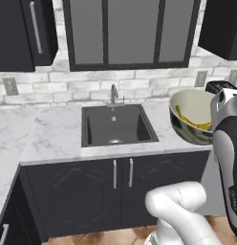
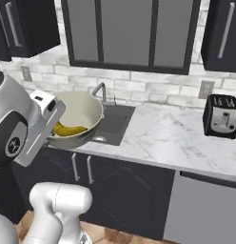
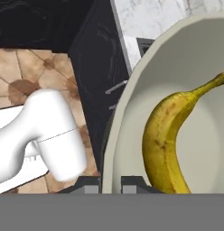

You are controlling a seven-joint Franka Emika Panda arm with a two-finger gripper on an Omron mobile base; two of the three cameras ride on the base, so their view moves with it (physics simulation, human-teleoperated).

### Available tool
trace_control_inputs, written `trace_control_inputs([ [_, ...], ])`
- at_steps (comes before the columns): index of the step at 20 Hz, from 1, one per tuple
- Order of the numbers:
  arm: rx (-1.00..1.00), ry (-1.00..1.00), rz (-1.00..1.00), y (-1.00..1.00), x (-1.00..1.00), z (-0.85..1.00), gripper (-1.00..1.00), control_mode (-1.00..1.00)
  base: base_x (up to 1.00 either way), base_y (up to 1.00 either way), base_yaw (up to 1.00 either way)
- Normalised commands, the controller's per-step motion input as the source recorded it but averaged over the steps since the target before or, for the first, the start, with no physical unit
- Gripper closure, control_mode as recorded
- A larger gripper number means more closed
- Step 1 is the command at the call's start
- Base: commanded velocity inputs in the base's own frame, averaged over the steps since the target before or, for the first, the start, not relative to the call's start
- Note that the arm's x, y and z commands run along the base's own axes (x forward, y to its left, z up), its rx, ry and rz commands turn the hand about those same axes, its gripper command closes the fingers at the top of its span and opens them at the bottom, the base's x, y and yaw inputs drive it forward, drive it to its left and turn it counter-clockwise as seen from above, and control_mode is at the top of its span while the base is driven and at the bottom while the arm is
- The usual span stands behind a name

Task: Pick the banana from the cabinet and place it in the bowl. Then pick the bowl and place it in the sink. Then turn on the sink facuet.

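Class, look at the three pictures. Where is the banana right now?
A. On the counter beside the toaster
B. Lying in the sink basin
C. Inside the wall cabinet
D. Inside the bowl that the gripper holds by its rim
D: the banana lies inside the bowl, which is tilted and lifted off the counter, with the gripper shut on its rim; the sink holds no banana.

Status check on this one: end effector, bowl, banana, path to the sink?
End effector shut on bowl rim, bowl tilted and lifted. Banana inside it. Sink open to the left, faucet behind it, nothing between.
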Motion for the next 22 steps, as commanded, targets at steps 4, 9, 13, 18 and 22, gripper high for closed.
trace_control_inputs([
  [4,0.00,0.00,0.00,0.00,0.00,0.00,1.00,1.00,0.54,-0.08,-0.29],
  [9,0.00,0.00,0.00,0.00,0.00,0.00,1.00,1.00,0.60,-0.13,-0.24],
  [13,0.00,0.00,0.00,0.00,0.00,0.00,1.00,1.00,0.46,-0.11,-0.14],
  [18,0.00,0.00,0.00,0.00,0.00,0.00,1.00,1.00,0.39,-0.04,-0.03],
  [22,0.00,0.00,0.00,0.00,0.00,0.00,1.00,1.00,0.46,-0.11,-0.01],
])
